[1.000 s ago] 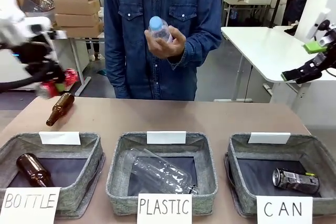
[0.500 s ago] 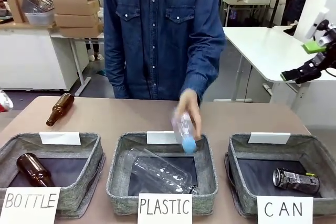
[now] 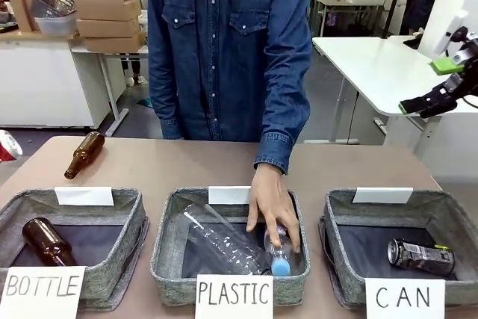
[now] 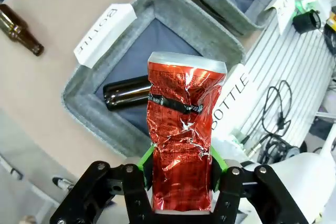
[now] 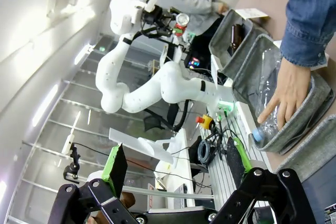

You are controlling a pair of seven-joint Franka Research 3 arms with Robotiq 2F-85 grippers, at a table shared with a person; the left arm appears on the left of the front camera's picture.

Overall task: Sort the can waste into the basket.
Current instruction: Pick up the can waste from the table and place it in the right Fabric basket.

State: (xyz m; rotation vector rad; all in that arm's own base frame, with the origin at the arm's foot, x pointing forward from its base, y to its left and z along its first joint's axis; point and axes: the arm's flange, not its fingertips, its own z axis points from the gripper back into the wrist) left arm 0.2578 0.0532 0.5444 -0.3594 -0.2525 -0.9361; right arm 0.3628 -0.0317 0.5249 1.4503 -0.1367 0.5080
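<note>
My left gripper is shut on a crumpled shiny red can, which lies roughly level between the green pads, high above the BOTTLE basket. In the front view that red can pokes in at the far left edge. A black can lies on its side in the grey basket signed "CAN" at the front right. My right gripper hangs open and empty, high at the far right, above and behind that basket. The right wrist view shows its jaws spread wide.
A person's hand presses a clear blue-capped bottle into the middle PLASTIC basket, beside another clear bottle. The BOTTLE basket at the left holds a brown bottle. Another brown bottle lies on the table behind it.
The person's hand came down from chest height and put the clear bottle into the PLASTIC basket. My left arm carried the red can leftwards to the picture's edge. The right arm stayed still.
</note>
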